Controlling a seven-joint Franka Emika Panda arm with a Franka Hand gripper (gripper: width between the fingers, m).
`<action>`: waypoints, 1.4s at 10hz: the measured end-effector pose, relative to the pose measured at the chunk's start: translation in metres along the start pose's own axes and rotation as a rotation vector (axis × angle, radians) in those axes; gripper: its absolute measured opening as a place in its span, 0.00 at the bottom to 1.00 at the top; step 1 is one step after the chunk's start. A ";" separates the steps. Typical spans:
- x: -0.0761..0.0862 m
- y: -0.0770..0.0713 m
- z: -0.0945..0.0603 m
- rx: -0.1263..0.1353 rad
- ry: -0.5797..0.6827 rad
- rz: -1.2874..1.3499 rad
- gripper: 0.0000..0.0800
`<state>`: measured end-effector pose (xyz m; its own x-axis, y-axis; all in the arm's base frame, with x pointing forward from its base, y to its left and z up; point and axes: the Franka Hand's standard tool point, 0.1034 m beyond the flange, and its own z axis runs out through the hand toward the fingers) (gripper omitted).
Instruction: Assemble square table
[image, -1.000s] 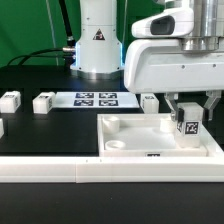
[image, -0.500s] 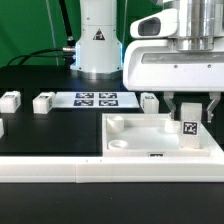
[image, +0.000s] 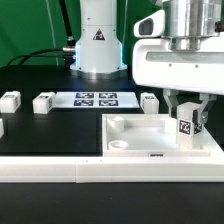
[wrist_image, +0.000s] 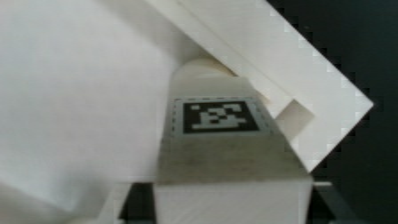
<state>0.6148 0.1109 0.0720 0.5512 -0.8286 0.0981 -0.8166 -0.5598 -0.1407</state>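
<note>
the claw (image: 187, 118) is closed on 1 leg block (image: 186, 130), holding it upright in the tabletop's corner hole at the exterior view's right (turning it to screw it in); other leg blocks (image: 44, 101) lie on the desk (image: 50, 135).

Bright even light, whites nearly washed out, soft shadows, wrist view blurred, grainy

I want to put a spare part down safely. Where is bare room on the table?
Free: the black table between the marker board, the tabletop and the border rail. Crowded: the tabletop's right side in the exterior view, where the gripper holds a leg block.
</note>
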 end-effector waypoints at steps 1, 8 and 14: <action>-0.001 0.001 0.000 -0.001 -0.002 0.101 0.37; -0.004 0.003 0.000 -0.025 -0.034 0.648 0.37; -0.005 0.004 0.001 -0.033 -0.046 0.735 0.72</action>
<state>0.6087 0.1122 0.0704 -0.1341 -0.9896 -0.0518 -0.9824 0.1396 -0.1244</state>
